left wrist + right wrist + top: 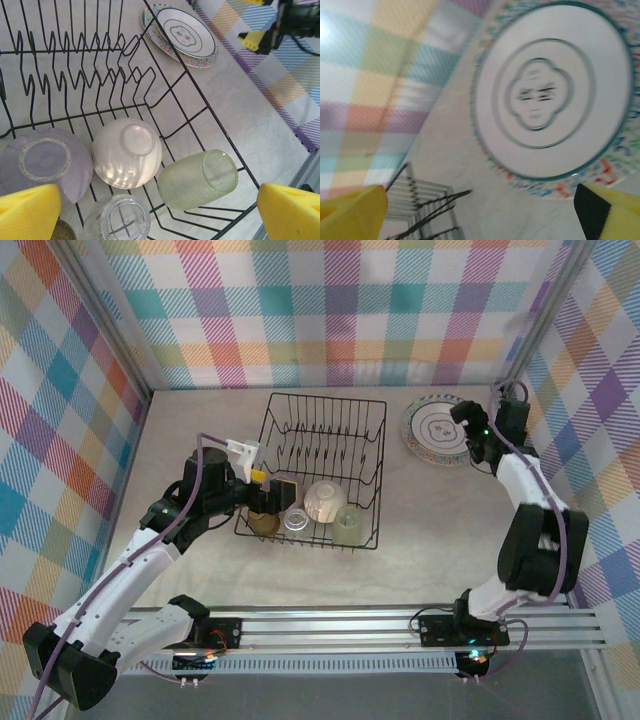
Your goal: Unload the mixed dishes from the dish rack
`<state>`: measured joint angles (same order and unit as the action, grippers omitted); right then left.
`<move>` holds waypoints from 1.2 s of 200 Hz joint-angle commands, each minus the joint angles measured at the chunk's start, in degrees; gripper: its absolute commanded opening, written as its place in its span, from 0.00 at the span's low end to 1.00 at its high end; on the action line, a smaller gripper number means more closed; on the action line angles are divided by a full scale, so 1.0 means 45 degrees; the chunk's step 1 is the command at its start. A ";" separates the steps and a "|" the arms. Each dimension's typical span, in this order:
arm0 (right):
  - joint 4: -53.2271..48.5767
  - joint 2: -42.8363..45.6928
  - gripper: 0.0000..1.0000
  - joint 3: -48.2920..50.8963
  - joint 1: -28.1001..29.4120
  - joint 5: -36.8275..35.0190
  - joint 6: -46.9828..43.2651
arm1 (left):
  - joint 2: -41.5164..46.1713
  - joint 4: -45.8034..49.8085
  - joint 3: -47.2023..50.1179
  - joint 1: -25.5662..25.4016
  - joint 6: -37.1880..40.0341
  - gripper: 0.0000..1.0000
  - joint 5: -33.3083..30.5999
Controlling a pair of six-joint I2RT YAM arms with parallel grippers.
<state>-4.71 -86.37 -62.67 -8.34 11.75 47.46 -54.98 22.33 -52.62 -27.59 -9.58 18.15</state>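
The dish rack (381,465) stood mid-table (200,420), nearer the far edge, its upright slots empty. The plates (437,428) lay stacked flat by the far right corner, and the right gripper (472,430) hung over them with fingers spread and nothing held, so that step looked finished.

Along the rack's near edge remained a lilac dish (45,162), an upturned cream bowl (126,152), a pale green cup (197,180) standing upside down, a clear cup (122,222) and an amber cup (264,523). The left gripper (266,490) hovered there, released and empty. Next it probably needed to descend and close on one piece without catching the wires.
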 commanded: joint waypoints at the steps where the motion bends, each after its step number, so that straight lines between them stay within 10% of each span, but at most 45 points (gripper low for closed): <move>1: -0.0823 0.1764 0.98 0.0292 0.1158 -0.0831 -0.1534 | 0.0196 -0.0041 0.0104 0.0156 0.0062 1.00 -0.0320; 94: -0.5548 0.5667 0.99 0.0150 0.6578 -0.0795 -0.4610 | -0.0296 0.1818 0.0013 0.0873 -0.3104 1.00 -0.3212; 134: -0.6490 0.5936 0.99 0.0490 0.8952 -0.1516 -0.4865 | -0.0371 0.1249 0.1162 0.2735 -0.3903 1.00 -0.2573; 240: -0.7223 0.4749 1.00 0.0962 1.2034 -0.3177 -0.4888 | -0.1258 0.0585 0.2447 0.2700 -0.3765 0.95 0.0019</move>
<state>-35.07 -63.83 -57.74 44.66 1.41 27.05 -59.88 26.46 -42.41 -15.44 -26.33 13.61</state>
